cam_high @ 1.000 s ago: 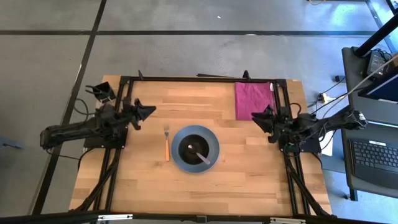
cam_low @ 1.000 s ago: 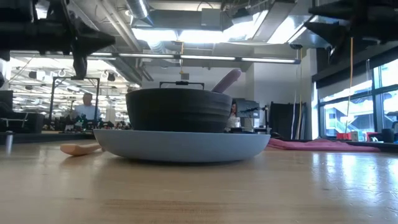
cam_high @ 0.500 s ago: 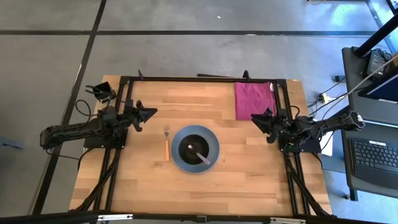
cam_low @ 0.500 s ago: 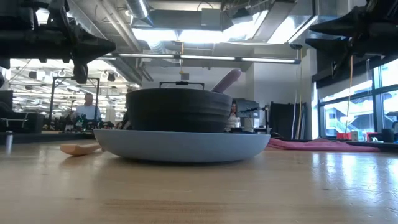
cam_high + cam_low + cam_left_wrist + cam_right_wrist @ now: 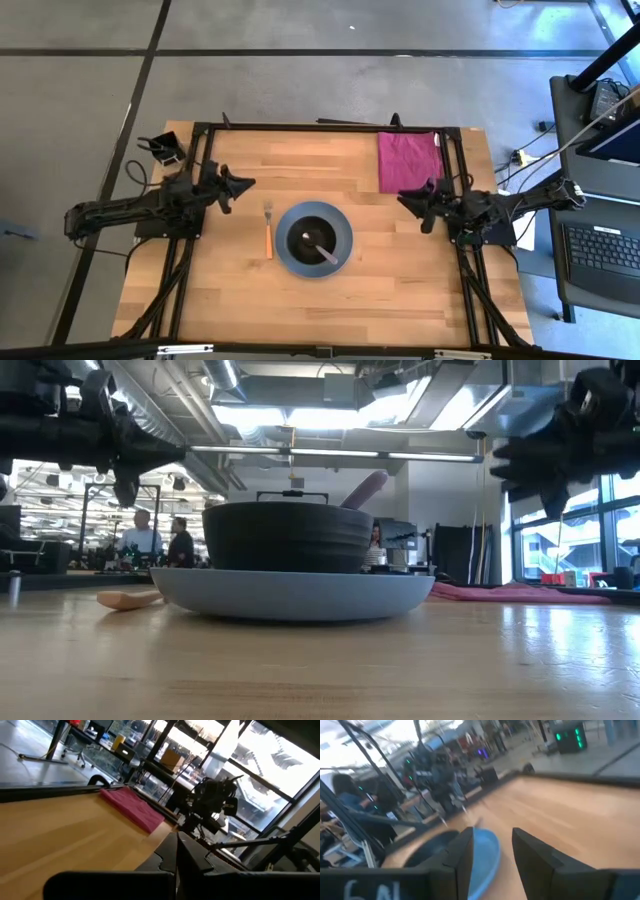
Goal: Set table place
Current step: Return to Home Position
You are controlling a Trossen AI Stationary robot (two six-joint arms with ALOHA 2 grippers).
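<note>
A round grey-blue plate point(image 5: 285, 255) lies on the wooden table point(image 5: 350, 300) near its middle. A black bowl point(image 5: 314, 232) stands in the plate, and a purple-handled spoon point(image 5: 325, 250) lies in the bowl, its handle leaning on the rim point(image 5: 365, 490). An orange-handled fork point(image 5: 268, 235) lies flat on the table just left of the plate. My left gripper point(image 5: 248, 183) is shut and empty, above the table to the far left of the fork. My right gripper point(image 5: 408, 202) is open and empty, right of the plate, which shows between its fingers point(image 5: 487, 855).
A pink cloth point(image 5: 408, 160) lies flat at the table's far right corner; it also shows in the left wrist view point(image 5: 132, 807). A black metal frame point(image 5: 320, 127) edges the table. People stand in the room beyond the table point(image 5: 160, 540).
My right gripper has come down. My left gripper has gone a little toward the table's right edge and slightly down. Plate, bowl, spoon and fork have stayed where they were.
</note>
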